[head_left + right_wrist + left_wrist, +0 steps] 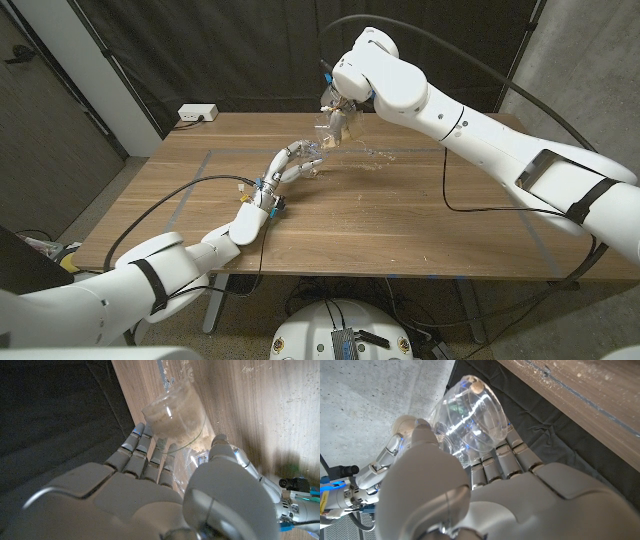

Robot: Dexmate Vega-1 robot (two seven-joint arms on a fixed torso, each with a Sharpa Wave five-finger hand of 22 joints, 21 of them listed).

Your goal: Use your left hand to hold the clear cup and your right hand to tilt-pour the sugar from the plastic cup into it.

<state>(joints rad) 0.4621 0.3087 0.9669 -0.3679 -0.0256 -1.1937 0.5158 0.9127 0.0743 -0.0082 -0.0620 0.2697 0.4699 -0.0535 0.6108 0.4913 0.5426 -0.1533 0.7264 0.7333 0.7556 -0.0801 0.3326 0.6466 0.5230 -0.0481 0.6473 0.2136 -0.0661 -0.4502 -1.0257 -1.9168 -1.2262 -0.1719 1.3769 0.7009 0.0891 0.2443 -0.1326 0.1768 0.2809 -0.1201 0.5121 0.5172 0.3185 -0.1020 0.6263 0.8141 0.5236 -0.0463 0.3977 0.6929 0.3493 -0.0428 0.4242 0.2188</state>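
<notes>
From the head view, the pour looks to be under way. The left hand [292,165] sits out near the middle of the tabletop [420,220], toward its far edge, fingers wrapped round the clear cup [316,150]. The right hand [340,118] hangs just above and beside it, gripping the plastic cup [335,124] tipped down toward the clear one. The two cups are very close, maybe rim to rim, but both are transparent and small here, so I can't tell if they touch, or whether sugar is falling. Pale specks lie on the wood just beside them, possibly spilled grains.

Over to the left wrist view: fingers [495,462] and thumb are closed round the clear cup [470,420], a firm hold. Glare on its wall hides whether any sugar has landed inside.

Now the right wrist view: the right hand [165,495] clasps the plastic cup [175,412], fingers [137,452] on one side, thumb on the other. Sugar [170,420] sits heaped inside it, plenty left. The lip where it meets the other cup is tucked behind the hand.

My read: pouring is barely begun or midway. Next it needs a steeper tilt of the right wrist, lip kept over the clear cup's mouth, left hand steady.
</notes>
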